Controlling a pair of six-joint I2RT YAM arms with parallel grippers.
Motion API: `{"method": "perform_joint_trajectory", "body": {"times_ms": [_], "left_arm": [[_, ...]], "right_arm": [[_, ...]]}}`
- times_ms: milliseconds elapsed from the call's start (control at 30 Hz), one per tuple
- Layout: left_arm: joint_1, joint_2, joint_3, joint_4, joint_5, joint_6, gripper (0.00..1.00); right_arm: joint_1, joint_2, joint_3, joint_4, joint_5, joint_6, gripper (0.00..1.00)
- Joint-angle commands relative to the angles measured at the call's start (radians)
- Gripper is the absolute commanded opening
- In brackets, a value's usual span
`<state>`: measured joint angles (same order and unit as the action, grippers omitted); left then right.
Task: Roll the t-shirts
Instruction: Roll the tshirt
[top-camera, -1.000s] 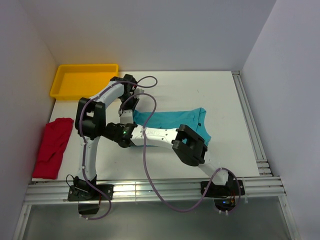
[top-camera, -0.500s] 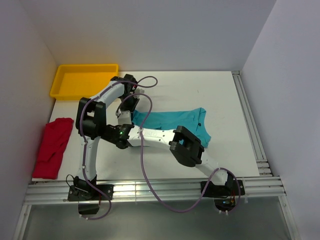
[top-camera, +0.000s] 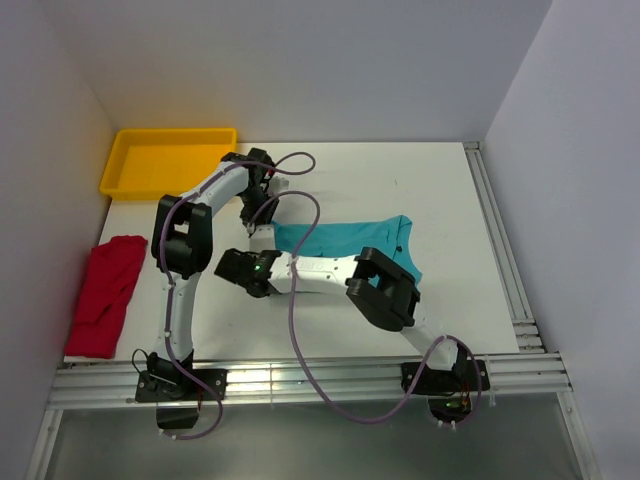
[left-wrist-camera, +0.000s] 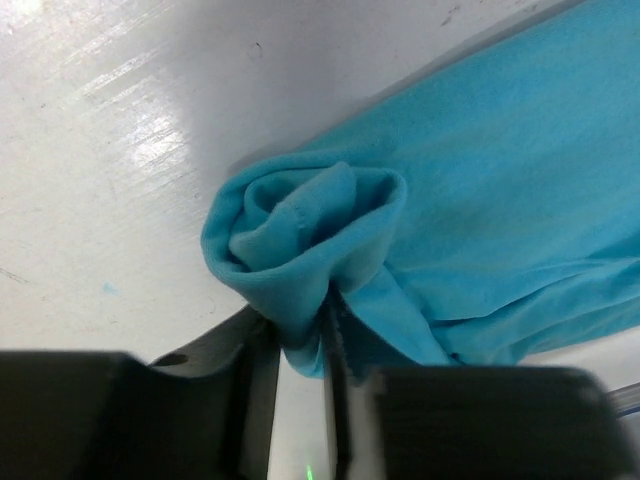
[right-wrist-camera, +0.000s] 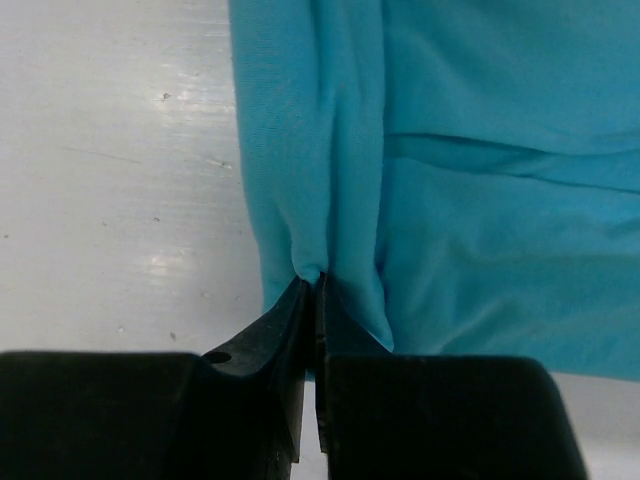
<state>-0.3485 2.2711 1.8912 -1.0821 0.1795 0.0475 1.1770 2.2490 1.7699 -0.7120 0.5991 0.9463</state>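
At mid-table, the teal t-shirt (top-camera: 350, 238) lies folded into a long strip running left to right, with its left end turned over into a small roll (left-wrist-camera: 300, 225). The left gripper (left-wrist-camera: 302, 350) stands at the far corner of that end. Its jaws are narrowly apart with the roll's cloth tucked between them, and whether they clamp it or merely flank it cannot be told. The right gripper (right-wrist-camera: 313, 290) is closed on a pinched fold at the strip's near edge. The red t-shirt (top-camera: 105, 290) lies folded flat at the table's (top-camera: 440, 190) left side, just below the yellow tray (top-camera: 170, 132), not yet rolled.

The step in hand appears to be starting the roll — few turns are made, and most of the strip lies flat. To do it well, both ends of the roll should advance together toward the free right end, or the core may skew into a cone. Light outward tension should keep the core tight. Regrips are best made one gripper at a time, since a soft roll is likely to spring open when unheld.
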Motion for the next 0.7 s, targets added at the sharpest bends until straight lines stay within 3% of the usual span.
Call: {"method": "perform_joint_trajectory", "body": {"times_ms": [0,167,267,400,667], "left_arm": [[-0.003,0.001,0.029,0.011,0.015,0.022,0.28],[-0.001,-0.038,0.031,0.04,0.073,0.023,0.54],[0.005,-0.05,0.048,0.056,0.116,0.012,0.61],[0.025,-0.076,0.042,0.097,0.194,-0.009,0.66],[0.078,-0.159,-0.059,0.198,0.396,-0.029,0.71]], "right_arm": [[-0.042,-0.135,-0.126,0.121,-0.064,0.064,0.04],[-0.083,-0.261,-0.323,0.337,-0.154,0.126,0.02],[-0.119,-0.328,-0.469,0.506,-0.223,0.17,0.01],[-0.169,-0.39,-0.654,0.703,-0.346,0.238,0.0],[-0.247,-0.41,-0.829,0.954,-0.487,0.368,0.0]]}}
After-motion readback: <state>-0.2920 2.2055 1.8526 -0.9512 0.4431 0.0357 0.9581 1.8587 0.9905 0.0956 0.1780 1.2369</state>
